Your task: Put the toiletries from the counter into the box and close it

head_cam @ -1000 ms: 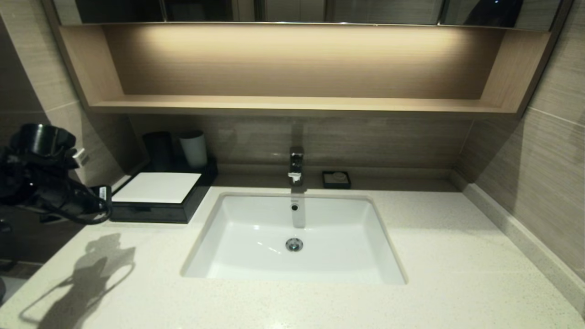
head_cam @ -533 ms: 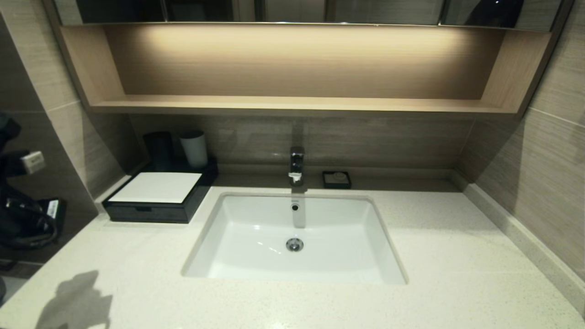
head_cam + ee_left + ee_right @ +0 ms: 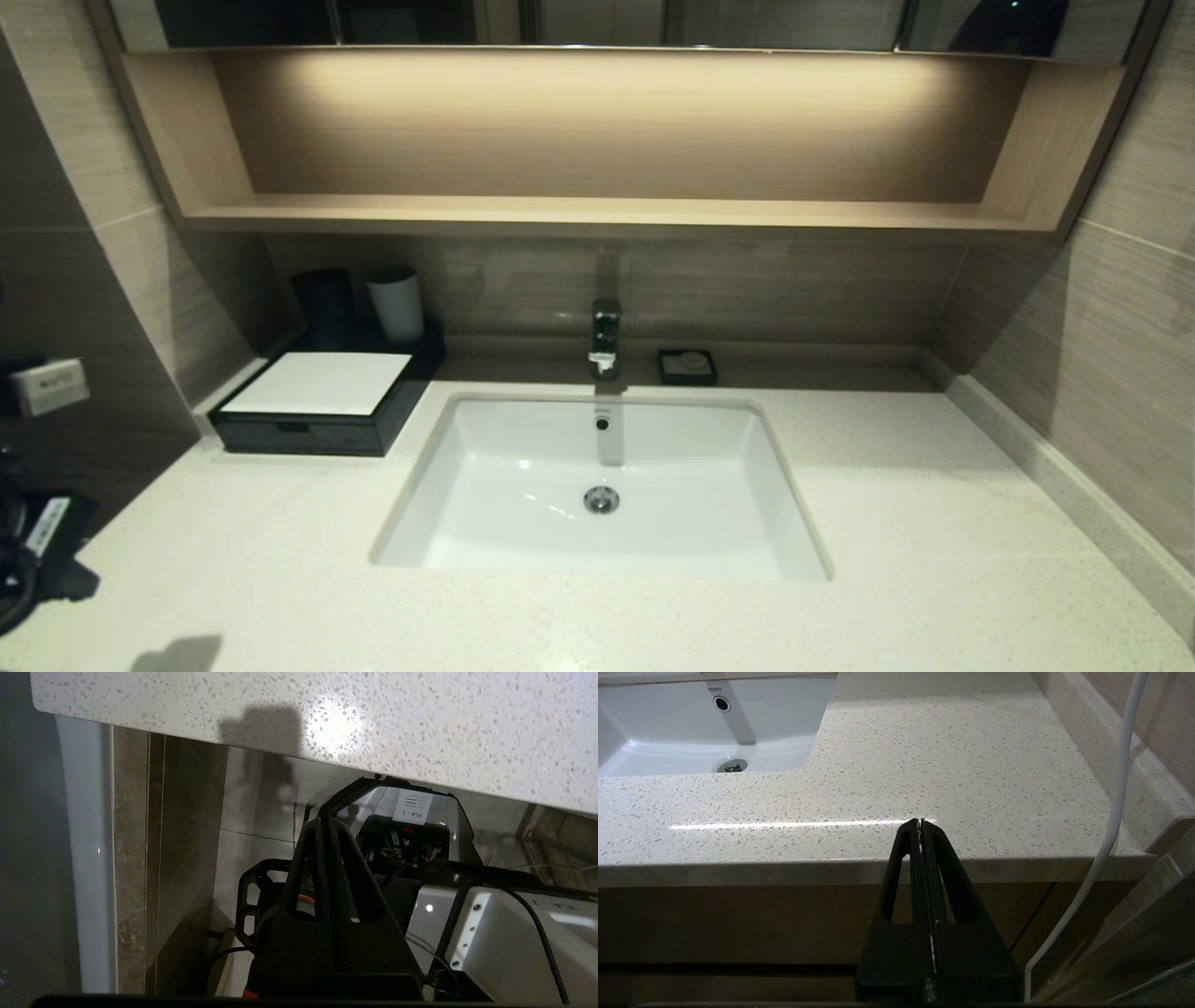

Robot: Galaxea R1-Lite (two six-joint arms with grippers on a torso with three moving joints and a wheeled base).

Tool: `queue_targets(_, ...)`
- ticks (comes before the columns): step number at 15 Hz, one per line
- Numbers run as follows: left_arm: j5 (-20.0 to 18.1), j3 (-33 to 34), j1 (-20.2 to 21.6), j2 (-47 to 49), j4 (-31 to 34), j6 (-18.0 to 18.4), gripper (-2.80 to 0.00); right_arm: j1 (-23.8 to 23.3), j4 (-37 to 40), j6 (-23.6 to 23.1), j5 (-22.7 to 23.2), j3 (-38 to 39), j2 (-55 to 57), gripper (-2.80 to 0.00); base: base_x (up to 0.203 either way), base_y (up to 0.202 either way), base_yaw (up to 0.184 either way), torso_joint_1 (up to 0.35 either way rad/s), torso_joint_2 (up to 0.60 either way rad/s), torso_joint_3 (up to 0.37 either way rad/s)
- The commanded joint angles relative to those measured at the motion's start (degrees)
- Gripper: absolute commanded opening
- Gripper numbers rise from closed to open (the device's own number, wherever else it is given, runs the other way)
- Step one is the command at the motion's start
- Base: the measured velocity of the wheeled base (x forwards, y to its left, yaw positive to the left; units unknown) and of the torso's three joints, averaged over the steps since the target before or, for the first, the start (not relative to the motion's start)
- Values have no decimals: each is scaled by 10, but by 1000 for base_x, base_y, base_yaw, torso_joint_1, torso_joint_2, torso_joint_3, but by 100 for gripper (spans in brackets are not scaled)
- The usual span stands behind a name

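Note:
The black box (image 3: pixel 322 411) with its flat white top panel stands at the back left of the cream speckled counter (image 3: pixel 934 523), its front drawer pushed in. No toothbrush packets or clear pouch show in any view. My left arm (image 3: pixel 33 546) hangs at the far left edge of the head view, beside the counter's left end. My left gripper (image 3: pixel 325 823) is shut and empty, above counter height, just off the counter's edge (image 3: pixel 327 728). My right gripper (image 3: pixel 920 823) is shut and empty, just in front of the counter's front edge (image 3: pixel 738 870), right of the sink.
A white rectangular sink (image 3: pixel 467 551) with a chrome tap (image 3: pixel 605 338) sits mid-counter. A black tumbler (image 3: pixel 324 303) and a white-grey cup (image 3: pixel 396 303) stand behind the box. A small black soap dish (image 3: pixel 687 366) is right of the tap. A white cable (image 3: pixel 1106 835) hangs by my right gripper.
My left arm has moved from beside the box out to the far left edge of the view. Its shadow on the counter has shrunk away. The box has not moved.

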Motion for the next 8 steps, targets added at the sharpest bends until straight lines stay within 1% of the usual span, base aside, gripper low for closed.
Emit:
queue_targets(1, 0, 8, -30, -89, 27, -2, -280, 0, 1, 0, 0, 0, 1, -280, 0, 0, 0, 0, 0, 0)
queue_targets(4, 1, 28, -38, -216, 66, -3, -280, 0, 1, 1, 0, 0, 0, -280, 0, 0, 0, 0, 0, 0)
queue_targets(6, 5, 80, -39, -315, 70, -1, -280, 0, 1, 0, -1, 0, 0, -280, 0, 0, 0, 0, 0, 0)
queue_targets(8, 6, 152, -38, -402, 58, 5, -280, 0, 1, 0, 0, 0, 1, -280, 0, 0, 0, 0, 0, 0)
